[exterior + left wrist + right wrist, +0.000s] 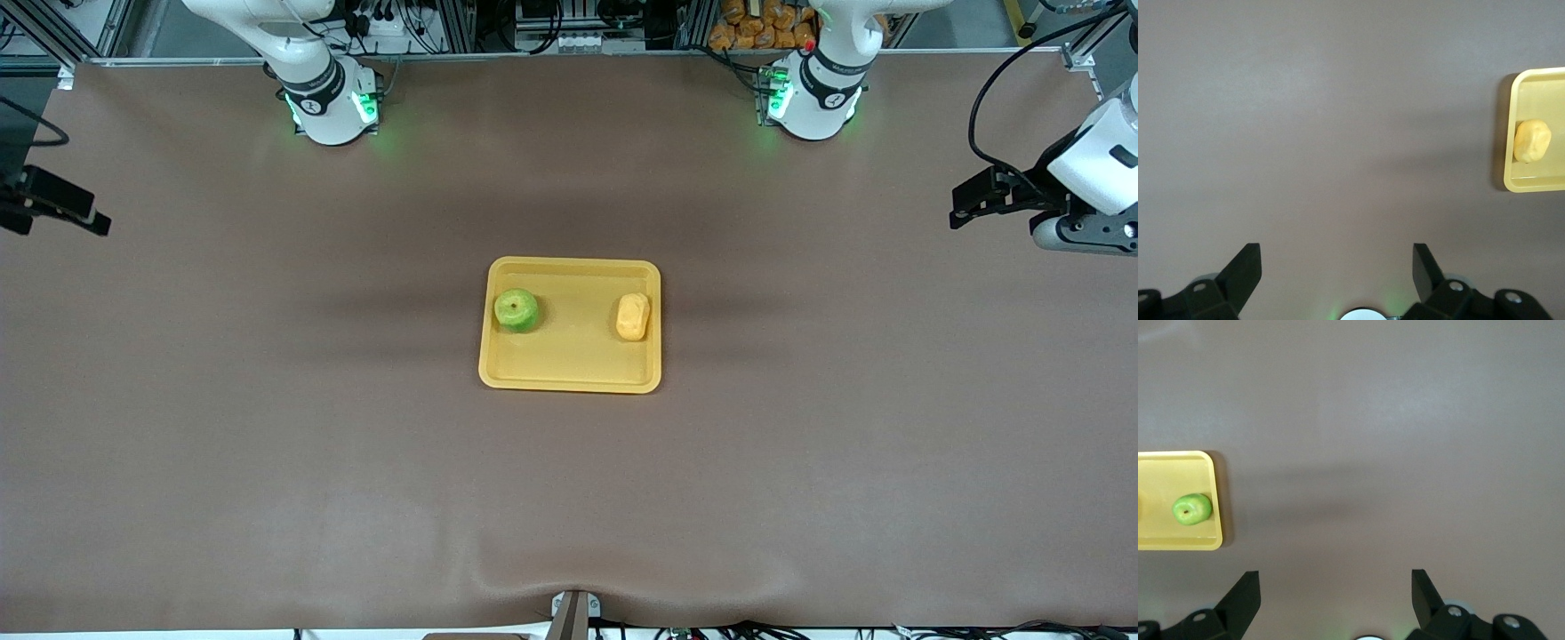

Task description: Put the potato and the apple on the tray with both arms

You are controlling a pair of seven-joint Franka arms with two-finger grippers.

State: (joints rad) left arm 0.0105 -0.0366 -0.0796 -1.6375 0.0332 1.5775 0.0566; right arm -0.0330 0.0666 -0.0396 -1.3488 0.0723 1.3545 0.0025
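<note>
The yellow-orange tray (573,356) lies in the middle of the table. The green apple (516,309) sits in it toward the right arm's end. The yellow potato (633,316) sits in it toward the left arm's end. My left gripper (965,206) is open and empty over the left arm's end of the table, well apart from the tray. My right gripper (84,220) is open and empty over the right arm's end. The left wrist view shows its open gripper (1337,263), the tray's rim (1509,133) and the potato (1531,141). The right wrist view shows its open gripper (1335,587), the tray (1165,473) and the apple (1192,509).
A brown cover (267,444) spans the whole table. A small metal bracket (573,613) sits at the table's edge nearest the front camera. Orange items (765,27) are heaped off the table near the left arm's base.
</note>
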